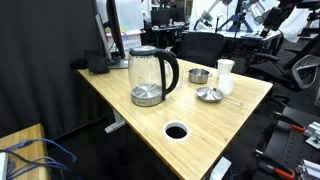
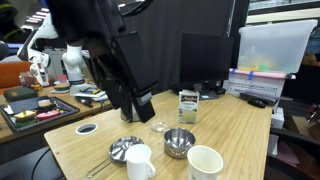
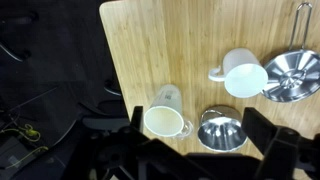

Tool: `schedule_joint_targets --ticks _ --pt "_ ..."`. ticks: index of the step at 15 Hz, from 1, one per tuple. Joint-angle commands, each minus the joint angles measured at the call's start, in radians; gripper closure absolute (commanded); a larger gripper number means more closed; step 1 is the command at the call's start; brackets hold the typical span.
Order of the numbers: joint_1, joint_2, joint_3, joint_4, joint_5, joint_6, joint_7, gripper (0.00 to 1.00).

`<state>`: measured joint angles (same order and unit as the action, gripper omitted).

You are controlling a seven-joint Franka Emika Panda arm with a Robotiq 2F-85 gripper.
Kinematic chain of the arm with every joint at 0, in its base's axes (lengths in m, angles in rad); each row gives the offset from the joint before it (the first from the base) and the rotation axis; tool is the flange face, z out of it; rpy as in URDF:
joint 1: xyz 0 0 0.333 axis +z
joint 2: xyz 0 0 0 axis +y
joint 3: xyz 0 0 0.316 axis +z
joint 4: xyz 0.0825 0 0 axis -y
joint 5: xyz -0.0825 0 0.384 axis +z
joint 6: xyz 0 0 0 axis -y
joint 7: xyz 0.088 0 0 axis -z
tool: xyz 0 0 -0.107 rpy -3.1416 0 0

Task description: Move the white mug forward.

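The white mug (image 3: pixel 245 74) stands upright on the wooden table, handle to the left in the wrist view, beside a flat silver pan (image 3: pixel 291 76). It shows in both exterior views (image 1: pixel 226 86) (image 2: pixel 140 161). My gripper (image 3: pixel 198 127) is open and empty. It hangs well above the table, over a taller cream cup (image 3: pixel 165 117) and a small metal bowl (image 3: pixel 222 131), and it is apart from the mug. In an exterior view the black arm and gripper (image 2: pixel 128 107) reach down in front of these things.
A glass kettle (image 1: pixel 150 76) stands mid-table. The tabletop has a round cable hole (image 1: pixel 176 130). A small glass (image 2: pixel 158 126) and a carton (image 2: pixel 187 105) stand behind the bowl (image 2: pixel 179 142). The pan has a long wire handle. The table edge (image 3: pixel 108 60) is close by.
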<state>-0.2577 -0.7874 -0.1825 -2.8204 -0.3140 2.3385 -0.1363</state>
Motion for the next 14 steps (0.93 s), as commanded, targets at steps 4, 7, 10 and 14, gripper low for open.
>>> schedule_joint_targets --ticks 4,7,10,14 --pt "-0.003 0.012 0.006 -0.025 0.007 -0.006 -0.004 0.0" --pt "-0.003 0.012 0.006 -0.024 0.007 -0.006 -0.004 0.0" --pt "-0.003 0.012 0.006 -0.024 0.007 -0.006 -0.004 0.0" --pt "-0.003 0.012 0.006 -0.024 0.007 -0.006 -0.004 0.0"
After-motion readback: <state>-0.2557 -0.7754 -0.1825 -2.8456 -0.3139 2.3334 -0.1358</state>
